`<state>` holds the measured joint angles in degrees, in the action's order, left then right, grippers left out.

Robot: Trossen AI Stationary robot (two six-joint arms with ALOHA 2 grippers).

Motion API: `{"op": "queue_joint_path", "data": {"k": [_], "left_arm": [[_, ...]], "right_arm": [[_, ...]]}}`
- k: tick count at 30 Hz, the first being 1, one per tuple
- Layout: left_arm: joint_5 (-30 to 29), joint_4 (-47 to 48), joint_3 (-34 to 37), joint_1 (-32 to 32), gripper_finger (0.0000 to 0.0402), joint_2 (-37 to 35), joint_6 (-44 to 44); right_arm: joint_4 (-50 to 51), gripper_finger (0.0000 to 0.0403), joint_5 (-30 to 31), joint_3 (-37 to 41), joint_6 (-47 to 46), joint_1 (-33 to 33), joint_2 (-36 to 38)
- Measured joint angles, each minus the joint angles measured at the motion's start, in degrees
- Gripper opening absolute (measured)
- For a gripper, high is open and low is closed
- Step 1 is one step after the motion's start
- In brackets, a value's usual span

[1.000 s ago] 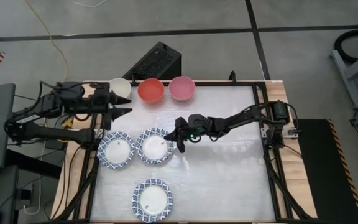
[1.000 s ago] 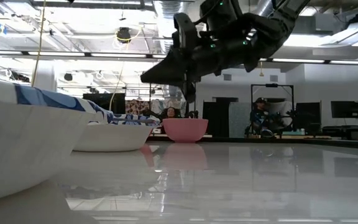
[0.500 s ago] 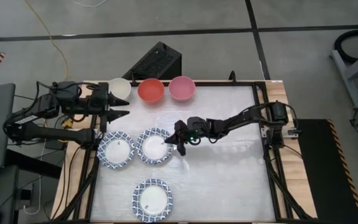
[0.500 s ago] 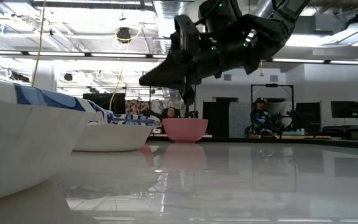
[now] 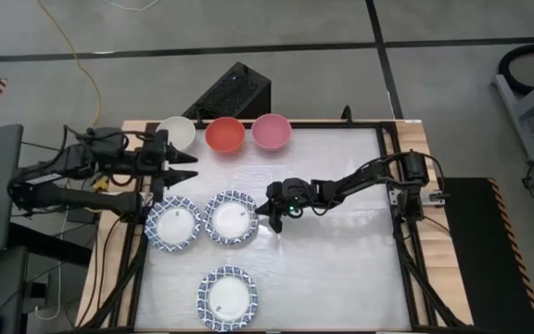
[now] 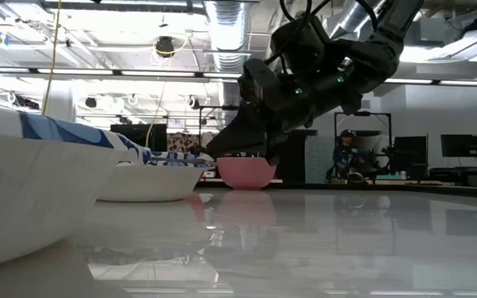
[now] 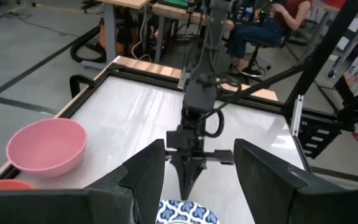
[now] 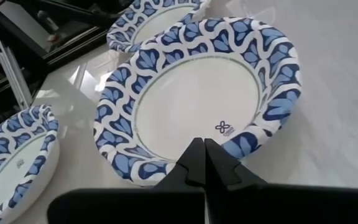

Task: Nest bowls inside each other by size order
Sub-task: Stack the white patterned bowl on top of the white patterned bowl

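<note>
right gripper (image 5: pixel 273 211) clenched empty at the 3 o'clock rim of the middle blue-and-white patterned bowl (image 5: pixel 230 218), left gripper (image 5: pixel 189 168) part open near the cream-white bowl (image 5: pixel 178 132), red bowl (image 5: pixel 224 134) and pink bowl (image 5: pixel 271 131) at 12 o'clock.

Three small bowls (image 5: pixel 222 134) lined the table's (image 5: pixel 341 269) far edge; three patterned bowls (image 5: pixel 231 218) sat nearer, left

Around the white table (image 5: pixel 332 269)
A black box (image 5: pixel 233 94) sits on the grey floor beyond its far edge; a yellow cable (image 5: pixel 80 65) trails nearby; a seated person (image 7: pixel 267 25) shows behind.
</note>
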<state>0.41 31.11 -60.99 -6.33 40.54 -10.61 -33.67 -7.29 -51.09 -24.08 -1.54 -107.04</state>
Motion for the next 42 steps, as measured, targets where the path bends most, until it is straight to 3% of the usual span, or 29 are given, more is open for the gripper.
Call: {"op": "queue_joint_path", "data": {"k": [17,26,33,42], "left_arm": [[-3.73,-6.06,11.52,3.62,0.018,-0.07,-6.11],[-12.31,-11.1,19.4,11.09,0.0174,-0.12,-9.61],[-19.04,-11.35,22.22,16.29,0.0113,-0.04,-12.23],[-20.14,-10.83,22.84,20.1,0.0006,-0.05,-12.35]], "right_arm": [[2.06,0.0009,1.36,0.02,0.75,-0.11,-0.17],[1.7,0.0009,1.38,0.02,0.51,-0.11,-0.2],[1.55,0.0009,1.36,0.02,0.1,-0.11,-0.22],[1.46,0.0009,1.36,0.02,0.01,-0.11,-0.22]]}}
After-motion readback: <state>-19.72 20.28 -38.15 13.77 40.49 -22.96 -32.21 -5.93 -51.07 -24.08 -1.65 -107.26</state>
